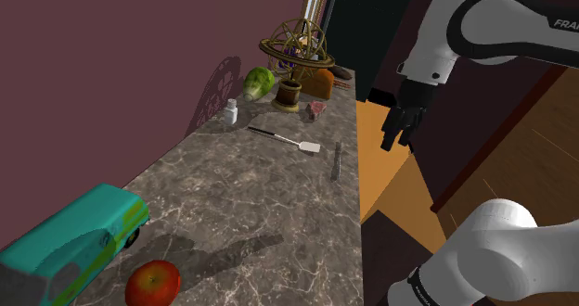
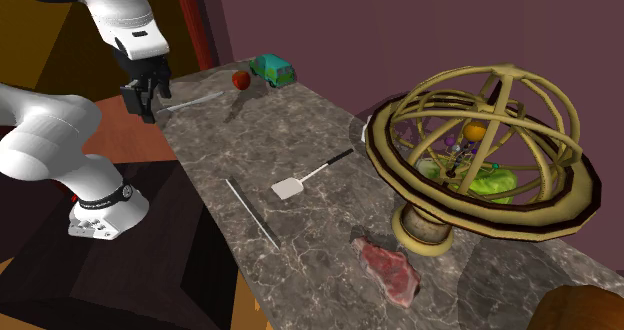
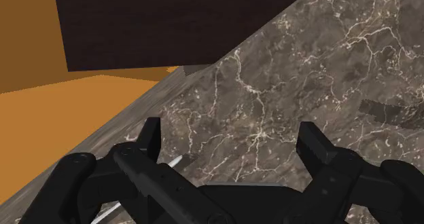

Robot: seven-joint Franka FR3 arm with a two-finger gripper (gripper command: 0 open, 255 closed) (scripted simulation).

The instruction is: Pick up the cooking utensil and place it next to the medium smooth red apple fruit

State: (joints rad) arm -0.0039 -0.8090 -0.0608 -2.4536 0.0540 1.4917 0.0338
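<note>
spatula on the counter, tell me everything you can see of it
The spatula has a pale, flat, squarish blade and a thin straight handle, dark toward its end. It lies flat on the marbled counter, touching only that surface, blade toward the counter's open edge, handle toward the wall. A slim grey rod lies near the blade, apart from it.

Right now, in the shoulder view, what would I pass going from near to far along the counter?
In order: red apple → spatula → white bottle → green lettuce. The teal toy van overlaps the apple in depth and the thin grey rod overlaps the spatula, so both are left out.
</note>
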